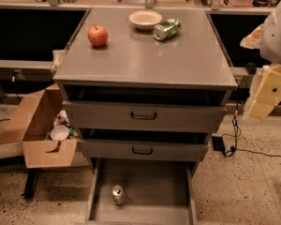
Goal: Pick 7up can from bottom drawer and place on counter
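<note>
**Status.** The 7up can sits on the floor of the open bottom drawer, left of centre and toward the front. It is near the left wall but not touching it, and appears to stand lid up. The tool hangs at the right edge of view, beside the desk and well apart from the can. It is open. My judgement is that the pick has not begun.

**Hazards.**
1. Collision on descent. The two upper drawers stand slightly proud of the cabinet above the rear of the bottom drawer. An approach from behind or at a steep angle could strike their fronts or handles.
2. Tipping. The can looks light, so an off-centre closing would likely topple it or push it against the left wall, where it is harder to reach.
3. Wrong object. A green can lies on its side on the desk next to a bowl and could be mistaken for the target.
4. Placement. An apple stands at the far left of the desk. Setting the can down among these items risks knocking or rolling them.
5. Base travel. A cable trails on the floor to the right, and a cardboard box stands to the left.
</note>
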Available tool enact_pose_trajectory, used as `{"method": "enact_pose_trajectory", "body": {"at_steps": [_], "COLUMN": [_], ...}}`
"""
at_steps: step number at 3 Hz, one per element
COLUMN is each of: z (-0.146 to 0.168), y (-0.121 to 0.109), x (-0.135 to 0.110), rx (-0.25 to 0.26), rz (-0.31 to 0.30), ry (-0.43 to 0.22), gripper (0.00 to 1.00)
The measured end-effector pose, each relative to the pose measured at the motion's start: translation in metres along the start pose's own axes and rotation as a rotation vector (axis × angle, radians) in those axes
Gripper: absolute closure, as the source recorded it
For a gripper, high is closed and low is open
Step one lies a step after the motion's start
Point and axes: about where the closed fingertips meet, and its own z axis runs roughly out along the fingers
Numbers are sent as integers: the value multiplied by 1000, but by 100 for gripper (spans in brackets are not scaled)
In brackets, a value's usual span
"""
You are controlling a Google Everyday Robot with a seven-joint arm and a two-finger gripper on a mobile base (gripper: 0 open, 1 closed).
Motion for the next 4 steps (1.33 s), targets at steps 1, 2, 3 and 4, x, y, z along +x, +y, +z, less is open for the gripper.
{"method": "enact_pose_trajectory", "body": {"at_steps": [1,2,3,4], "z": [0,11,47,97], "y": [0,3,18,47], "x": [0,-2,-9,-20], "rx": [0,-10,-39,-68], "rz": [0,-17,-58,-86], "ry": [0,-1,-42,-108], "gripper": [0,0,0,0]}}
